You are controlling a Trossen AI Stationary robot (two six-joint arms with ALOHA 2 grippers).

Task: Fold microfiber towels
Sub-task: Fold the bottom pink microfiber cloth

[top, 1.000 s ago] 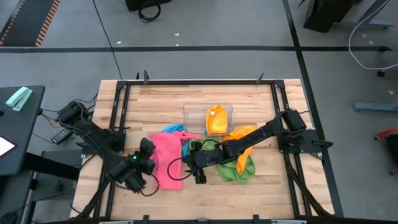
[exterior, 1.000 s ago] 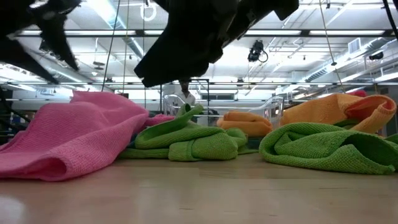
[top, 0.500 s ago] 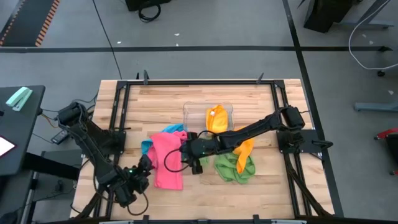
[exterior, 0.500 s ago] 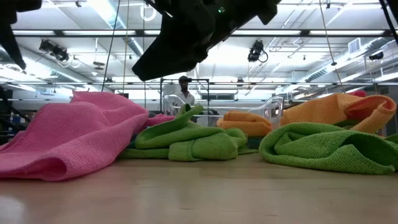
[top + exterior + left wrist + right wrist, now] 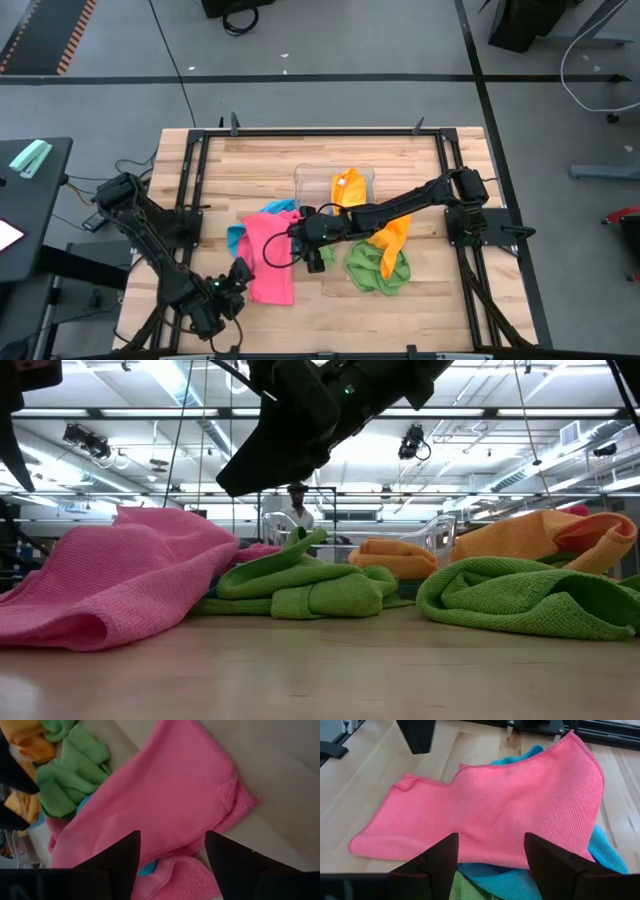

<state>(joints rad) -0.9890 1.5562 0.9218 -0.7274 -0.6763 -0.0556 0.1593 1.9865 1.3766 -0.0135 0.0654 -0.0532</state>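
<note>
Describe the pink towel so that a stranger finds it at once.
On the wooden table, look just left of the clear tray. The pink towel lies there over a blue towel. It is the only pink cloth, left of the green towel.

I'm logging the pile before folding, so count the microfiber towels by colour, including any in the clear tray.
Pink microfiber towel: 1
Blue microfiber towel: 1
Green microfiber towels: 2
Orange microfiber towels, one in the clear plastic tray, one on the wooden table: 2
Total: 6
</note>
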